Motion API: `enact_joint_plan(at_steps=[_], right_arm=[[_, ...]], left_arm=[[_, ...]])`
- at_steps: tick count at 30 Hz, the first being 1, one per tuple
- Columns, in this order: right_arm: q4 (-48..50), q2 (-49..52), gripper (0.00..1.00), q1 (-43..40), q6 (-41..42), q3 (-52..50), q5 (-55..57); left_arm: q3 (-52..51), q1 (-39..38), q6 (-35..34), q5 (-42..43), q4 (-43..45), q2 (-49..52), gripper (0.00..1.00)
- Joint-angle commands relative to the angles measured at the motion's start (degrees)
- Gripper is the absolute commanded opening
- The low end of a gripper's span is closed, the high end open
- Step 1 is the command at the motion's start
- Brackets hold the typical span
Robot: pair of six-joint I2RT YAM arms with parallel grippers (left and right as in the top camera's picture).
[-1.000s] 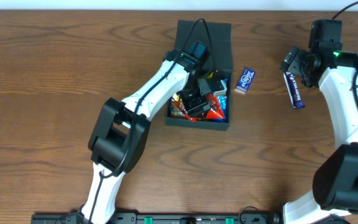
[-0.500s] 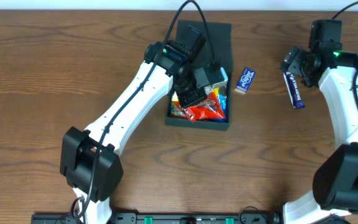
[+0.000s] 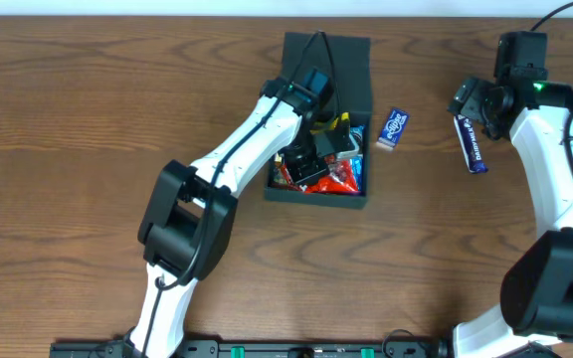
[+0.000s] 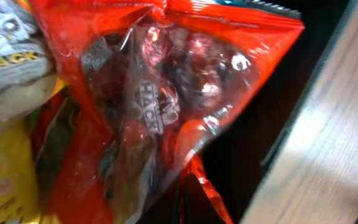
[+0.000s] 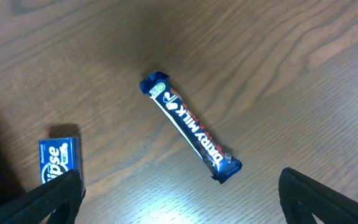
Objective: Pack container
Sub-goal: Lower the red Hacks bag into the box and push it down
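Overhead: container [image 3: 316, 200] sitting centre, flap open; left gripper [image 3: 311, 162] reaching inside, grip impossible to tell.
Left wrist: red packet [image 4: 154, 93] filling view; grey packet [image 4: 5, 37] reading "ACK".
Right wrist: right gripper [image 5: 179, 186] hanging wide apart above bar [image 5: 191, 127] reading "DAIRY MILK"; blue packet [image 5: 58, 155] showing "pse".

Wood table [image 3: 88, 99]: container [image 3: 316, 197], small blue packet [image 3: 394, 129], blue chocolate bar [image 5: 191, 127].

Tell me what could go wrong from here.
The left hand is down inside the crowded dark square box; lifting out could drag the shiny red snack bag over the wall. The long blue chocolate bar and small blue packet lie outside, and the box may not fit them.
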Motion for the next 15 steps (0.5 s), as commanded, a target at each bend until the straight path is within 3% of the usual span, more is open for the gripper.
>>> enact_joint_plan(at_steps=[1, 10, 15], right_arm=[[-0.4, -0.8, 0.99, -0.3, -1.0, -0.1, 0.8], [-0.6, -0.8, 0.99, -0.3, -1.0, -0.1, 0.8], [-0.5, -0.8, 0.99, -0.3, -1.0, -0.1, 0.8]], left_arm=[[-0.3, 0.3, -0.6, -4.7, -0.3, 3.1, 0.06], [-0.3, 0.3, -0.6, -14.8, -0.3, 3.5, 0.06], [-0.3, 0.3, -0.7, -15.0, -1.6, 3.0, 0.06]])
